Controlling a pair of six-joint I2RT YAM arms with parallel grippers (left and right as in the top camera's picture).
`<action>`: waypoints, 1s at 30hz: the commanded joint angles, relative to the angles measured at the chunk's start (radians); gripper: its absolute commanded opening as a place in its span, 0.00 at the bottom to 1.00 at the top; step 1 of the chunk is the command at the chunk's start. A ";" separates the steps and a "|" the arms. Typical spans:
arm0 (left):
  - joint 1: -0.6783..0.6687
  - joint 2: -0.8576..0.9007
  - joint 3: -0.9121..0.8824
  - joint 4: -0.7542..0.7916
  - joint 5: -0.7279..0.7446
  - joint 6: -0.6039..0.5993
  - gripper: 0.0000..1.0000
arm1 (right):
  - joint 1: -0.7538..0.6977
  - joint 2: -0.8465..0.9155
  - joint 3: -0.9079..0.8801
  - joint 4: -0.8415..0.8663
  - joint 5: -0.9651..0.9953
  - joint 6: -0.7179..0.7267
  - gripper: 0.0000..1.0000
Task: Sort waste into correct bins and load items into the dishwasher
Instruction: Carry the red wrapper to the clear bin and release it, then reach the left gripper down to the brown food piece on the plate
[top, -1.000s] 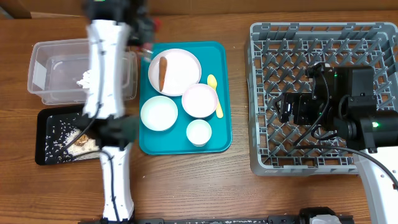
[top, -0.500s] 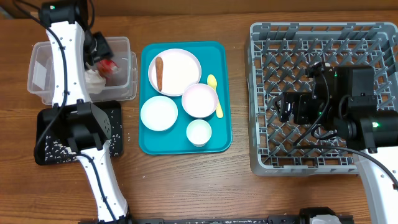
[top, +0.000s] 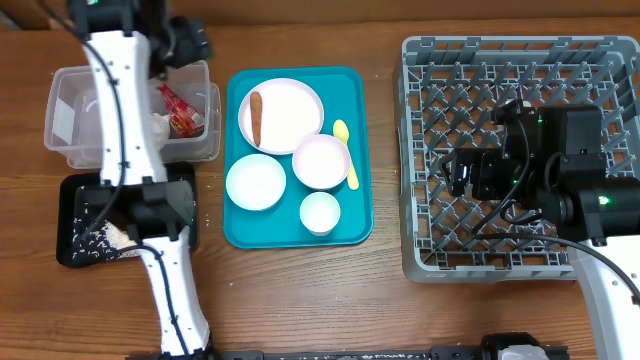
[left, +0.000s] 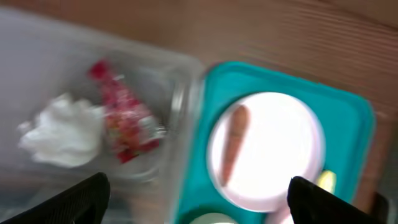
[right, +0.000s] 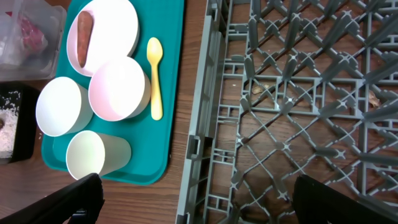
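The red wrapper (top: 181, 110) and the crumpled white napkin (top: 157, 123) lie inside the clear tub (top: 62, 82). My left gripper (top: 188, 42) hovers open and empty over the tub's far right corner. In the left wrist view the wrapper (left: 124, 118) sits beside the napkin (left: 62, 132). The black tray (top: 72, 192) holds rice grains. On the teal tray (top: 352, 90) sit the plate (top: 290, 115) with the orange-brown stick (top: 260, 116), two bowls (top: 256, 182) (top: 321, 160), the cup (top: 320, 212) and the spoon (top: 346, 152). My right gripper (top: 462, 172) stands open above the grey rack (top: 430, 60).
My left arm's white links (top: 125, 110) cross over the tub and the black tray. The rack fills the table's right side, and its left rim (right: 208, 124) lies left of my right gripper (right: 202, 200). Bare wood separates the teal tray and the rack.
My left gripper opened and let go of the red wrapper, which now lies in the clear tub. It then drew back toward the far edge. The right arm has not moved.
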 joint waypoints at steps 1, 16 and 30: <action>-0.110 -0.016 0.006 0.009 0.024 0.055 0.94 | -0.003 -0.002 0.006 0.003 0.006 0.000 1.00; -0.196 0.078 -0.265 0.165 -0.120 0.042 0.91 | -0.003 -0.002 0.006 -0.011 0.006 0.000 1.00; -0.217 0.202 -0.270 0.193 -0.125 0.090 0.77 | -0.003 -0.002 0.006 -0.014 0.006 0.000 1.00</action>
